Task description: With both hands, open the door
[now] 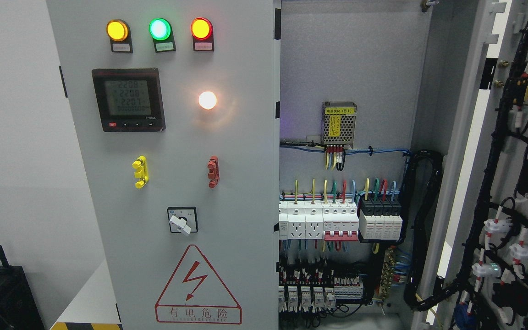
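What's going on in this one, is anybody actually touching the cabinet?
Nothing is being handled right now: neither robot hand shows in the head view. The electrical cabinet's right door is swung wide open, exposing its wiring and the breakers inside. The left door stays shut, with its three indicator lamps lit and the meter displaying readings.

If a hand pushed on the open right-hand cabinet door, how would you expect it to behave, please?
The open door would probably swing stiffly on its hinges rather than flex, being sheet metal. The black wiring harness and components mounted inside likely make it heavy and slow to move.
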{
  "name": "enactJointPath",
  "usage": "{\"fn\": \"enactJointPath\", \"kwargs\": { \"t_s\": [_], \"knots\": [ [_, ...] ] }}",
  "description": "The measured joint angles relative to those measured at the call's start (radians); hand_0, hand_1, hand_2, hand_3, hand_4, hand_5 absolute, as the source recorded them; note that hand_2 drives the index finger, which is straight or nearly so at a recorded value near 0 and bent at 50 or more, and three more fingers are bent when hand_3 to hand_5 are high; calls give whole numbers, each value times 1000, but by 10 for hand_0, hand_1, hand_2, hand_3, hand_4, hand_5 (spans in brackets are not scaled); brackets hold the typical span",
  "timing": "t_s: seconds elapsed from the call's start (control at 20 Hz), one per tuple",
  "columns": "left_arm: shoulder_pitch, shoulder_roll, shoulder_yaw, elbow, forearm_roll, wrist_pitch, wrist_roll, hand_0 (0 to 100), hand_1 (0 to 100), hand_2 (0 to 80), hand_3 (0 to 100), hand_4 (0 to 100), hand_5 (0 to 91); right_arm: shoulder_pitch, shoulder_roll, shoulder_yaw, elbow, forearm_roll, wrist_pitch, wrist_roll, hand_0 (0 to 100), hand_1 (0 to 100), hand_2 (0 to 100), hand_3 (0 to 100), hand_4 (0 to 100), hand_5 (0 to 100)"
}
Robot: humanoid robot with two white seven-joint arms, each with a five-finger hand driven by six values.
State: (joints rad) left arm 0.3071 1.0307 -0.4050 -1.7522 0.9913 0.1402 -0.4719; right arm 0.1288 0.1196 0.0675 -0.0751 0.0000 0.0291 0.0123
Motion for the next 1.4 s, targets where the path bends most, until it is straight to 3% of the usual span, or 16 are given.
{"fn": "enactJointPath", "kwargs": {
  "t_s": [0.2,0.45,0.7,0.95,1.4],
  "knots": [
    [164,-48,124,63,-111,-1,-2,0,0,0,0,31,0,0,0,0,0,0,0,0,107,0,0,0,0,0],
    [294,-127,226,167,-249,-10,-5,0,0,0,0,31,0,0,0,0,0,0,0,0,106,0,0,0,0,0],
    [370,-221,284,316,-365,-123,2,0,0,0,0,30,0,0,0,0,0,0,0,2,107,0,0,0,0,0],
    [378,-327,294,491,-472,-168,8,0,0,0,0,30,0,0,0,0,0,0,0,3,107,0,0,0,0,0],
    [224,-532,280,860,-633,-189,9,0,0,0,0,31,0,0,0,0,0,0,0,1,107,0,0,0,0,0]
  ]
}}
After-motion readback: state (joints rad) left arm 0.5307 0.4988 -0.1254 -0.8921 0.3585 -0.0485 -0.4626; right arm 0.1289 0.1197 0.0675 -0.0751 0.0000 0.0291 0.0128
